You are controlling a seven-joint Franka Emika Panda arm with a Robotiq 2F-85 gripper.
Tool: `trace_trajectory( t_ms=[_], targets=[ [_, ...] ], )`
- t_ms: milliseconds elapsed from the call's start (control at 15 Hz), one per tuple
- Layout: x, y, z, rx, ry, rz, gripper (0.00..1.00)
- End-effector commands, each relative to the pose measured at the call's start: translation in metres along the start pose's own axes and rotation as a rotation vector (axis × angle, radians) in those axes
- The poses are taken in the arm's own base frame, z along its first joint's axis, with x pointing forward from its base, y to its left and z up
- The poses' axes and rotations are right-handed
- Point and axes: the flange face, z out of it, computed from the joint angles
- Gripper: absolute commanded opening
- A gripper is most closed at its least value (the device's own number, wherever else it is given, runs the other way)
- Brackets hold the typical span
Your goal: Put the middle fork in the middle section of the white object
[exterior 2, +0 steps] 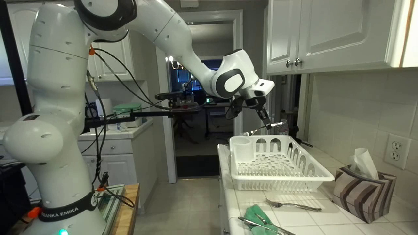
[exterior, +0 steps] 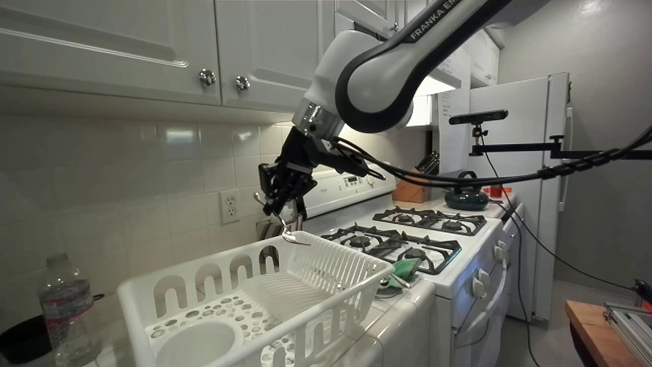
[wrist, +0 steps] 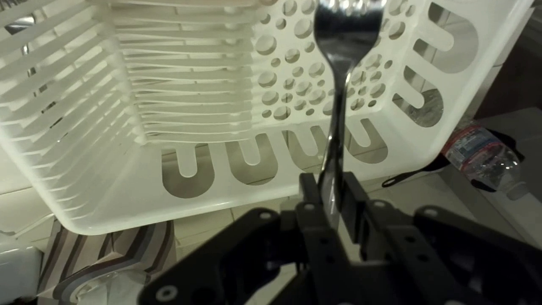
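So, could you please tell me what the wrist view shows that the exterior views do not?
Wrist view only: the silver metal fork close up, its handle between the fingertips of the black gripper.
Exterior views only: the white robot arm, the white gas stove and the crumpled green cloth.
Both: fork, gripper and the white plastic dish rack.

Glare spots the wall tiles (exterior: 181,168); the fork (wrist: 345,38) glints in a dim, perhaps blurred wrist view.

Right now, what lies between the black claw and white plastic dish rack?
The wrist view shows a slender grey metal fork extending from the claw over the rack.
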Motion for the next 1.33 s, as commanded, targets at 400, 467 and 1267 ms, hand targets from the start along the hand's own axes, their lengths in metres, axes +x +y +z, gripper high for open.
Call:
trace_trajectory(
  t_ms=[400, 467, 1267],
  targets=[
    [-0.021, -0.024, 0.006, -0.03, 0.07, 0.031, 0.18],
    [-0.022, -0.025, 0.006, -0.032, 0.071, 0.033, 0.18],
    [-0.021, -0.024, 0.006, -0.034, 0.072, 0.035, 0.18]
  ],
)
